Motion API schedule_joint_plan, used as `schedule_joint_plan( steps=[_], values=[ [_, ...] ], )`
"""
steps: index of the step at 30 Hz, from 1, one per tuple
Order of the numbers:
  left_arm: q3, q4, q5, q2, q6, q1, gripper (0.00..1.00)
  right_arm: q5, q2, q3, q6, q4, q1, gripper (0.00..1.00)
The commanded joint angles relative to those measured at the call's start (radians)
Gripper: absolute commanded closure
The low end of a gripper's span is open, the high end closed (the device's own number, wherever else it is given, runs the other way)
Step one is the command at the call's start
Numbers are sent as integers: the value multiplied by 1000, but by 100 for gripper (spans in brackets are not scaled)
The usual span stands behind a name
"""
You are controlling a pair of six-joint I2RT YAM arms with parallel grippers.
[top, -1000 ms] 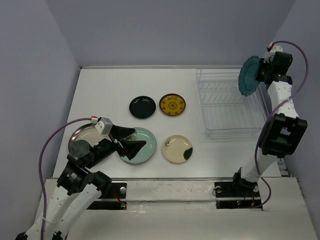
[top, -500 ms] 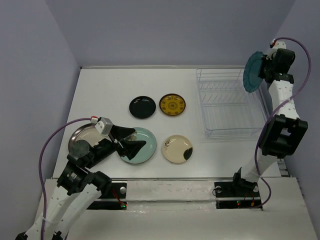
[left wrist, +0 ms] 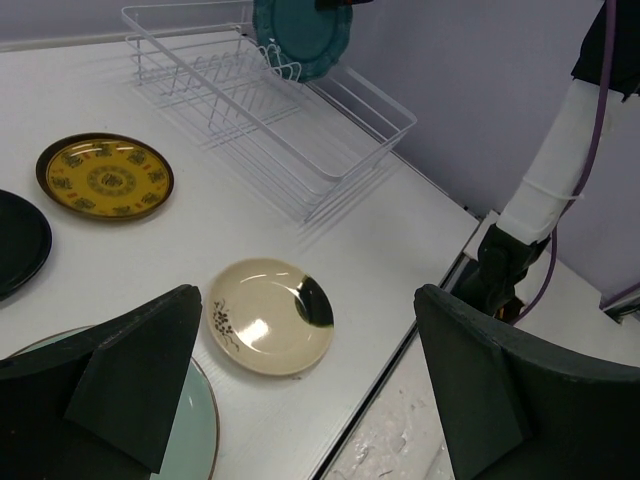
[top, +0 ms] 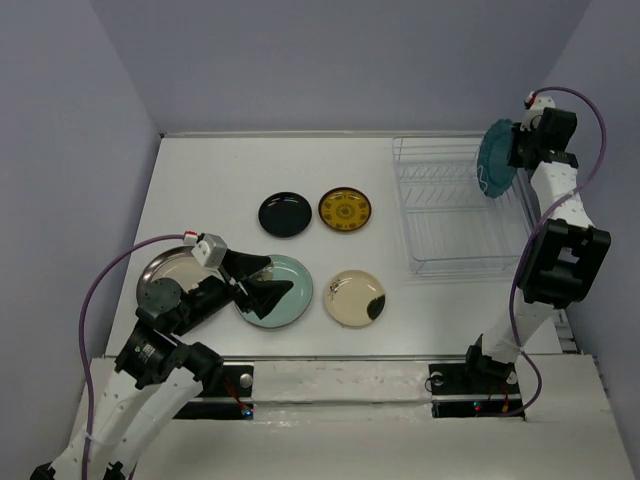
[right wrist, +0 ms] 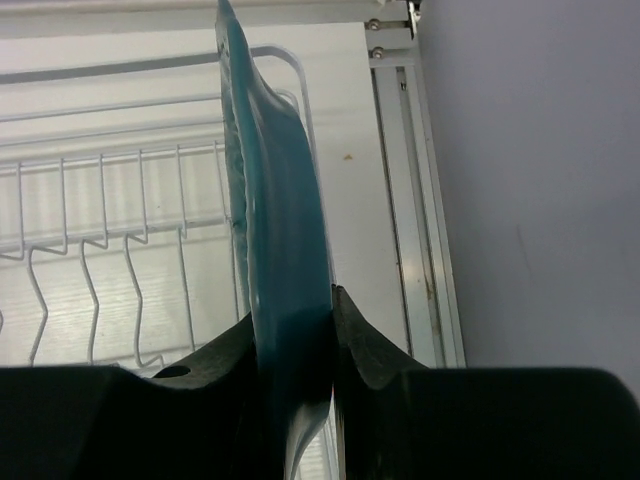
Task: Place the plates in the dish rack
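My right gripper (top: 516, 152) is shut on the teal scalloped plate (top: 494, 160), held on edge above the far right end of the white dish rack (top: 455, 262); the plate stands edge-on in the middle of the right wrist view (right wrist: 280, 270), pinched between both fingers. My left gripper (top: 262, 283) is open and empty, high over the large pale aqua plate (top: 295, 290). The grey metallic plate (top: 165, 270) lies at the left. The black plate (top: 284, 213), yellow patterned plate (top: 345, 208) and cream plate with dark blotch (top: 355, 297) lie flat on the table.
The rack's upright dividers (right wrist: 100, 250) stand below and left of the teal plate. The table's right edge rail (right wrist: 410, 200) runs just beside the rack. Walls close in the left, back and right sides.
My right gripper has moved the teal plate back and forth a little at the rack's far right end, now slightly left and lower. The left arm has not moved.
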Motion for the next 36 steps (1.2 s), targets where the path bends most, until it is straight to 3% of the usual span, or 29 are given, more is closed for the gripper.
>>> schedule_joint_plan(
  steps=[1, 4, 5, 8, 11, 18, 23, 27, 29, 33, 34, 35, 36],
  values=[
    [9, 34, 4, 6, 16, 0, 1, -24, -9, -2, -11, 129, 17, 86],
    [7, 36, 4, 7, 16, 0, 1, 4, 8, -16, -17, 121, 28, 71],
    [7, 36, 4, 7, 15, 0, 1, 22, 11, -15, -12, 120, 28, 58],
    [7, 36, 4, 10, 15, 0, 1, 50, 5, 1, 21, 115, 28, 42],
    [6, 37, 1, 12, 15, 0, 1, 53, -17, 36, 66, 107, 28, 31],
    [6, 36, -3, 24, 12, 12, 1, -36, -127, 53, 309, 126, 65, 19],
    [3, 37, -6, 49, 9, 26, 1, -59, -172, 27, 339, 186, 291, 0],
    [3, 37, -6, 56, 7, 40, 1, -37, -152, 25, 454, 209, 436, 0],
    [3, 36, -13, 64, 6, 54, 1, -60, -176, -106, 599, 343, 534, 1],
    [3, 31, -16, 82, 4, 58, 1, -59, -196, -392, 869, 653, 738, 37],
    [4, 31, -17, 84, 4, 62, 1, -24, -187, -419, 935, 710, 834, 51],
    [4, 29, -17, 88, 3, 63, 1, 37, -153, -442, 957, 725, 877, 58],
    [4, 32, -16, 91, 4, 63, 1, 65, -130, -443, 981, 733, 916, 58]
  ],
)
